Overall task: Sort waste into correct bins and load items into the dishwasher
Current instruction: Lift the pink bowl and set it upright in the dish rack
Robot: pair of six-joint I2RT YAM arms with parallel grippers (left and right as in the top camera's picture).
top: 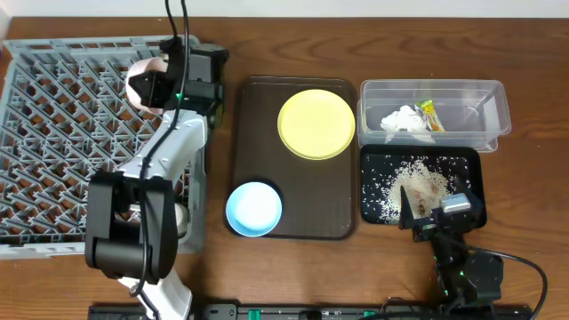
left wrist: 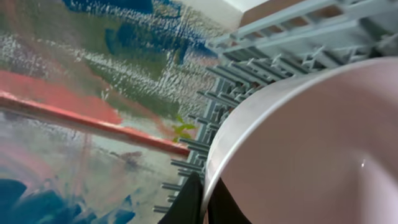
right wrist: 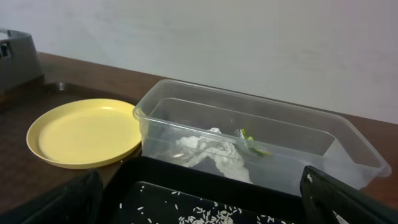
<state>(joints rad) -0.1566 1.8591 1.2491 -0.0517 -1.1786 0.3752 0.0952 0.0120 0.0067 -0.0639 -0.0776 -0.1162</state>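
Over a corner of the dish rack [top: 62, 133], our left gripper [left wrist: 204, 202] is clamped on the pale pink bowl [left wrist: 311, 155] by its rim, so loading is in hand. Next we judge it needs lowering between the pegs, then releasing. Our right gripper [right wrist: 202, 199] hangs, jaws apart, above the black tray [top: 467, 164].

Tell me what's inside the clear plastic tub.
The clear tub holds a crumpled white tissue and a small snack wrapper beside it. Anything beneath the tissue is covered and cannot be seen.
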